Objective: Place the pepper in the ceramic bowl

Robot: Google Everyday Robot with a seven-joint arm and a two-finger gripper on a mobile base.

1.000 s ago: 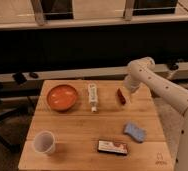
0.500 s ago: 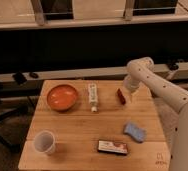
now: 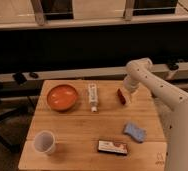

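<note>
Grasping is the step in hand — the gripper, spread, hangs over the pepper at the far right of the table, and next it must pinch the pepper and carry it left to the ceramic bowl.

Hand — at the pepper — hides its right side.

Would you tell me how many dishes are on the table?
2: the ceramic bowl back left, the white cup front left. The claw is at the pepper, back right.
</note>
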